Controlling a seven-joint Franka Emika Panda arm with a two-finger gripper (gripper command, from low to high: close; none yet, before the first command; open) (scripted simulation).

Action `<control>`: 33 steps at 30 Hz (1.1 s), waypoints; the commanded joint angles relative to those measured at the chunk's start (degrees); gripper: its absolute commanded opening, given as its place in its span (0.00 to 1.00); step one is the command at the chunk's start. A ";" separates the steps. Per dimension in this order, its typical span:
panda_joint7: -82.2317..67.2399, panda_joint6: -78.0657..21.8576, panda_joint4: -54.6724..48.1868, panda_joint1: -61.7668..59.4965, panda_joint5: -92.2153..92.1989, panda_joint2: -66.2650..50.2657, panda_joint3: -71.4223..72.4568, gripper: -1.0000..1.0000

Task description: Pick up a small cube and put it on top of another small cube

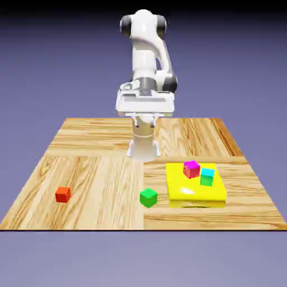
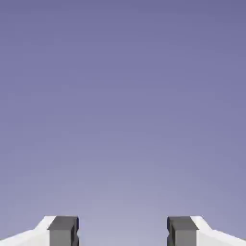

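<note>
The small red-orange cube rests on the wooden table near the front, at the exterior view's left. A green cube lies near the front middle. A magenta cube and a teal cube stand on a flat yellow block. My gripper hangs high above the table's back middle, far from all the cubes. In the hand view my gripper is open, its grey fingertips wide apart with only the blue-violet backdrop between them. No cube shows in that view.
The yellow block sits at the front of the exterior view's right, just right of the green cube. The table's front edge runs close below the cubes.
</note>
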State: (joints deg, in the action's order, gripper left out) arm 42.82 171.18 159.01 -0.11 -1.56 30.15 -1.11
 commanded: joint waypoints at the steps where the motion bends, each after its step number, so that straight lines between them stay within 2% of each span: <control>1: 0.31 -2.35 -1.66 -0.66 -1.30 -2.08 -0.92 0.50; 33: 10.06 -77.33 -54.58 -21.84 -42.85 -68.53 -30.40 0.50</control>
State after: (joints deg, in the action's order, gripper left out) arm 52.88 93.86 104.43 -21.95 -44.41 -38.37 -31.51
